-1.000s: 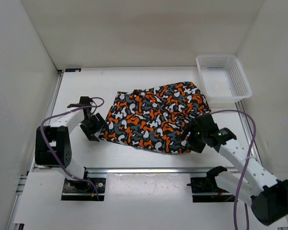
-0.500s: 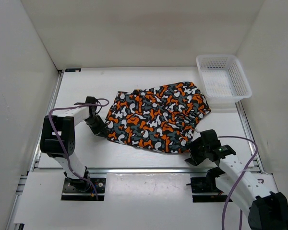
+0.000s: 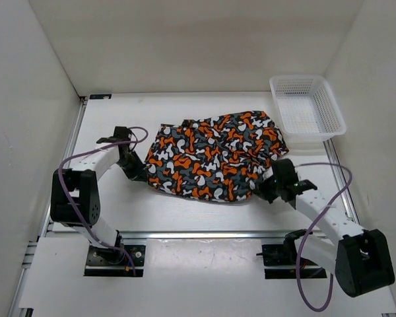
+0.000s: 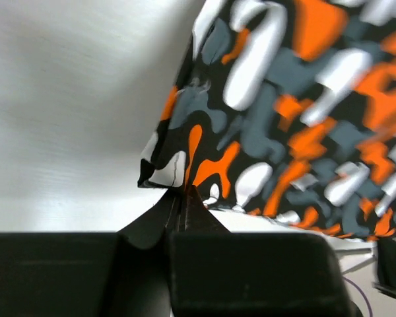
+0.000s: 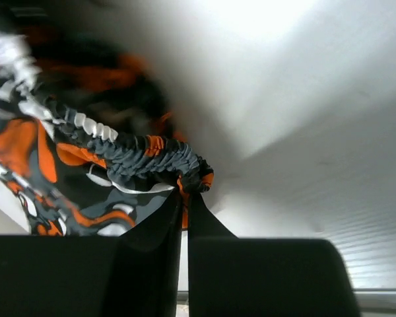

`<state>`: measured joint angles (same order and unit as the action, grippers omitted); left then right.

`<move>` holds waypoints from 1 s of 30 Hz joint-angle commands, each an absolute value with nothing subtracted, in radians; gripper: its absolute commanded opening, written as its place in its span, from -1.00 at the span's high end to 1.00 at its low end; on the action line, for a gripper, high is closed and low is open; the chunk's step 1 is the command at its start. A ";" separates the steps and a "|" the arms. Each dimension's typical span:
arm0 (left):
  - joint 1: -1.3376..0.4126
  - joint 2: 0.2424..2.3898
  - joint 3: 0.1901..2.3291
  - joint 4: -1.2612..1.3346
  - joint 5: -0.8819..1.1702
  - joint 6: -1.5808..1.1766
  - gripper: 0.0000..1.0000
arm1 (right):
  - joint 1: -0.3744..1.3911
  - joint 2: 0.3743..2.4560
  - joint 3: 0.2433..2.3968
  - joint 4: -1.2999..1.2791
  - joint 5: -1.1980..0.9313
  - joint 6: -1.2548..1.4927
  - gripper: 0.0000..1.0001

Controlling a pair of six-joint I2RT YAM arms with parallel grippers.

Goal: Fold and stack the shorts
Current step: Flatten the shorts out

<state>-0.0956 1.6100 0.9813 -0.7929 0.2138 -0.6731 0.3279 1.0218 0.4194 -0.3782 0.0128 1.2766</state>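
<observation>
The shorts (image 3: pixel 214 158), printed in orange, white, grey and black blobs, lie spread in the middle of the table. My left gripper (image 3: pixel 143 175) is shut on their near left corner; in the left wrist view the fabric edge (image 4: pixel 178 173) is pinched at the gripper tips (image 4: pixel 183 195). My right gripper (image 3: pixel 264 189) is shut on the near right corner. In the right wrist view the gathered elastic waistband (image 5: pixel 145 158) is clamped between the black fingertips (image 5: pixel 185 198), and the cloth still lies on the table.
A white mesh basket (image 3: pixel 307 112) stands at the back right corner. White walls enclose the table on three sides. Purple cables (image 3: pixel 86 158) loop off both arms. A metal rail (image 3: pixel 198 234) runs along the near edge.
Both grippers went from open to shut on the shorts' near corners. The near edge of the cloth has moved back toward the far side, and the right arm swung inward.
</observation>
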 commanded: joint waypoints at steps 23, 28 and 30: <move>0.055 0.965 2.182 -0.979 -0.007 -0.707 0.79 | 0.304 1.125 2.000 -0.914 -0.636 0.344 0.99; 0.005 0.983 2.422 -1.000 -0.116 -0.658 0.79 | 0.304 1.066 2.120 -0.914 -0.707 0.357 0.99; -0.012 1.012 2.494 -1.000 -0.129 -0.643 0.79 | 0.304 1.043 2.132 -0.914 -0.686 0.402 0.99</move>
